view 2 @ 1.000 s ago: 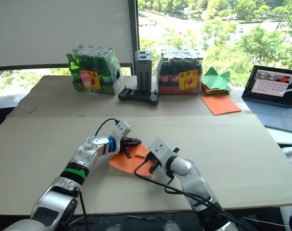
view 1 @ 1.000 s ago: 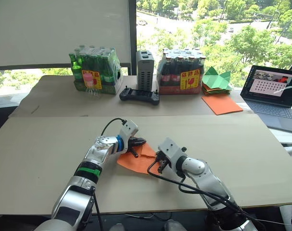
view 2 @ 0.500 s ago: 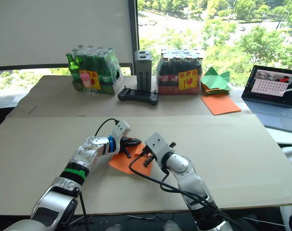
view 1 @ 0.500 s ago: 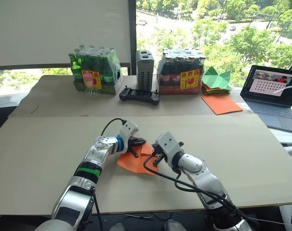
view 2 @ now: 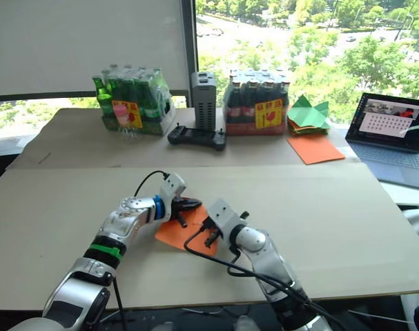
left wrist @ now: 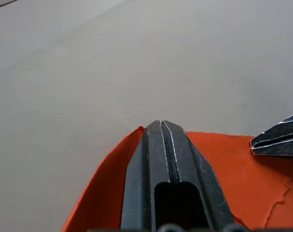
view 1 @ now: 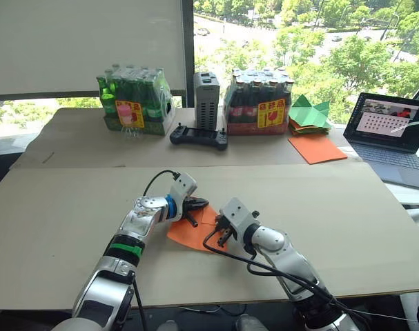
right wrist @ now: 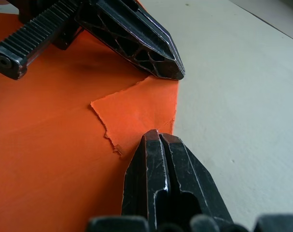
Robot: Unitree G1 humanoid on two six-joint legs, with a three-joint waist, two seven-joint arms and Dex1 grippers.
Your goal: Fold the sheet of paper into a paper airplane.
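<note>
The sheet of paper (view 1: 195, 233) is seen lying flat on the near table (view 1: 347, 207), between the two grippers and directly under both. The left gripper (view 1: 197, 204) is pressed together, its closed tips resting on the paper's far edge, as the left wrist view confirms with orange showing on either side of the fingers (left wrist: 165, 159). The right gripper (view 1: 221, 231) is likewise pressed together, its tips set down at the paper's right edge; whether any paper is nipped between them cannot be told. A small flap with a ragged, torn-looking edge (right wrist: 136, 108) is noted lying folded on the sheet between the two sets of tips. The paper's long axis is judged to run roughly from the near left to the far right. The flap lies just ahead of the right gripper, which is judged the nearer for pressing the crease, while the left could pin the sheet. No dart shape is yet formed; the folding is judged early.
</note>
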